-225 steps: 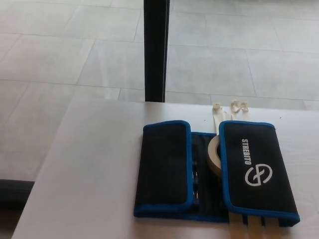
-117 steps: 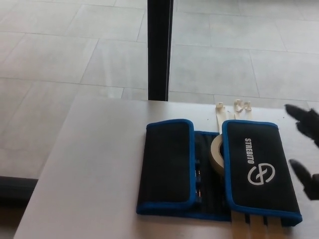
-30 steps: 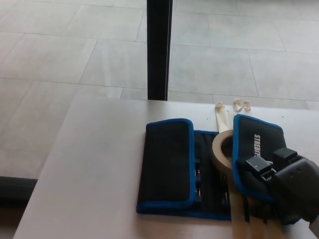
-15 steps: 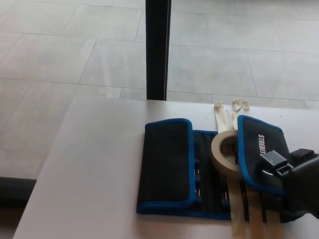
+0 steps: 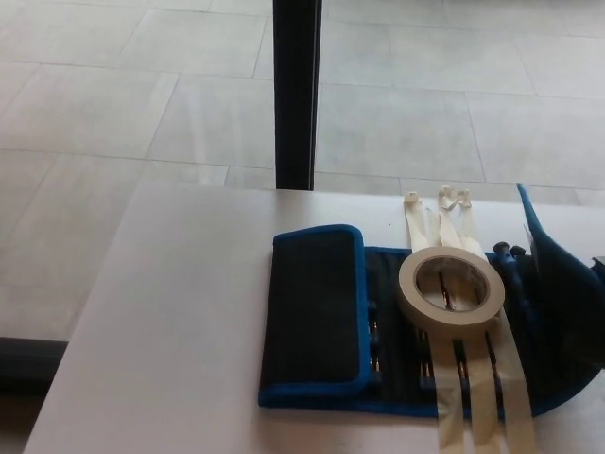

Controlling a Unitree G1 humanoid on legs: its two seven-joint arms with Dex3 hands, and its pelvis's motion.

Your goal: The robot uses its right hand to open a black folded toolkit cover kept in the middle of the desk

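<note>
1. Toolkit cover (image 5: 416, 326): a black fabric case with blue edging, lying on the right half of the pale desk (image 5: 180, 312), towards its near edge.
2. Left flap (image 5: 314, 317): folded flat over the case, its blue border running round three sides.
3. Right flap (image 5: 558, 317): raised off the case and standing nearly on edge at the right border of the picture, its dark inner face turned towards the camera and its blue rim showing as a thin curved line.
4. Tape roll (image 5: 452, 288): a cream ring lying flat on the uncovered middle section of the case, just left of the raised flap.
5. Tape strips (image 5: 473, 374): three cream bands running from the far edge of the case, under the roll, and out past its near edge.
6. Right hand: only a small dark fragment at the right border behind the raised flap could belong to it; whether its fingers are apart or clamped on the flap cannot be told, nor where they touch it.
7. Left hand: outside the picture.
8. Black post (image 5: 296, 95): upright beyond the far edge of the desk, against the grey tiled floor (image 5: 123, 85).
</note>
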